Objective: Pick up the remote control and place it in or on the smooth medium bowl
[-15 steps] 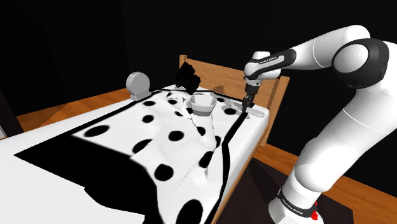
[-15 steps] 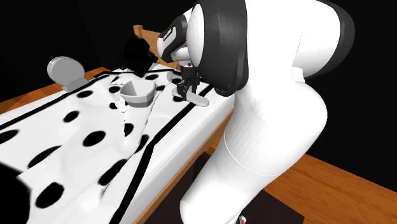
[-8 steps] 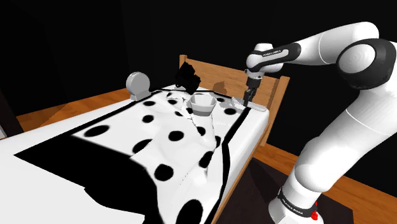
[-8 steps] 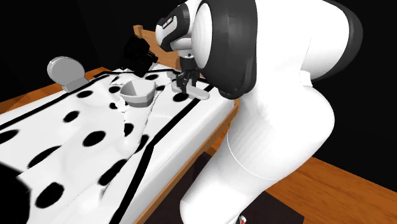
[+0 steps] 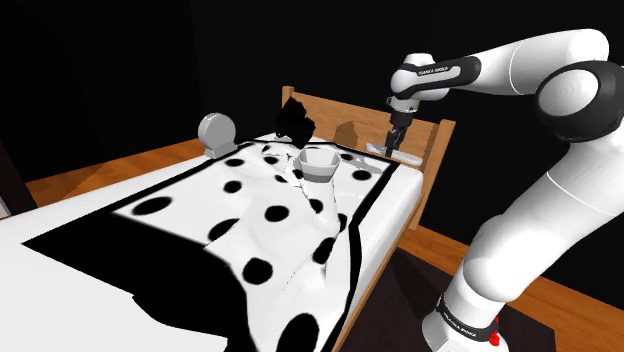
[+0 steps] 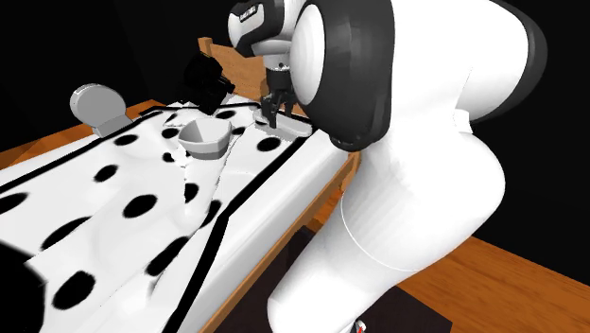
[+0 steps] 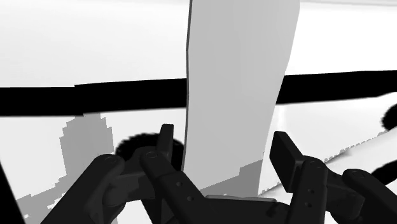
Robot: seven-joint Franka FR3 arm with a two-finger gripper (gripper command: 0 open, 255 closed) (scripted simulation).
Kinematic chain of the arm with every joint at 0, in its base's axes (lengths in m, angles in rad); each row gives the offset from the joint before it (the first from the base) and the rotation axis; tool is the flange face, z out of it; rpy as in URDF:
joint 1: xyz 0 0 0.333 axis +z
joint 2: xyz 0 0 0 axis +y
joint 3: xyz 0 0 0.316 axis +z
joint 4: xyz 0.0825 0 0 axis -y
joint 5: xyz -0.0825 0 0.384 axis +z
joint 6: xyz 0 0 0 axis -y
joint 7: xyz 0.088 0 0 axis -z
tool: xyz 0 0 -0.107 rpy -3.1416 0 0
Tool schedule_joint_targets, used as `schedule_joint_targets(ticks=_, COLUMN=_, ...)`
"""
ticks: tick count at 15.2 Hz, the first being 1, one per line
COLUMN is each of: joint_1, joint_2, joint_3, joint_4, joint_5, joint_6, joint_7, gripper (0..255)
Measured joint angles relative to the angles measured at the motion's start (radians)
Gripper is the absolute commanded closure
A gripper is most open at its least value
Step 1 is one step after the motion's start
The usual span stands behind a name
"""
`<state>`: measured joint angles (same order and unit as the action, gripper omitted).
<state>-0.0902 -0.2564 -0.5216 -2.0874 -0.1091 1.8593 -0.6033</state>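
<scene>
While a round grey object (image 5: 215, 130) sits at the bed's far corner on the shoulder view's left, a black object (image 5: 296, 122) sits by the wooden headboard (image 5: 345, 118) and the pale bowl (image 5: 317, 163) stands on the spotted bedcover (image 5: 240, 215) just right of it. Further right, the gripper (image 5: 396, 142) clasps the light grey remote control (image 7: 238, 89) by its long sides, holding it above the bed's edge, near the bowl but apart.
</scene>
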Motion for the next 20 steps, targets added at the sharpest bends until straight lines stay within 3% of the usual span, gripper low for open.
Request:
schedule_joint_targets(ticks=4, joint_1=0.006, joint_2=0.004, joint_3=0.009, joint_4=0.042, joint_5=0.005, joint_6=-0.039, joint_7=0.009, gripper=255)
schedule_joint_targets(ticks=8, joint_1=0.041, joint_2=0.088, joint_3=0.033, joint_4=0.12, joint_5=0.05, joint_6=-0.044, joint_7=0.048, gripper=255)
schedule_joint_targets(ticks=15, joint_1=0.095, joint_2=0.278, joint_3=0.078, joint_4=0.314, joint_5=0.141, joint_6=-0.066, joint_7=0.12, gripper=255)
schedule_joint_targets(ticks=20, joint_1=0.112, joint_2=0.442, joint_3=0.105, joint_4=0.516, joint_5=0.207, joint_6=-0.117, joint_7=0.162, gripper=255)
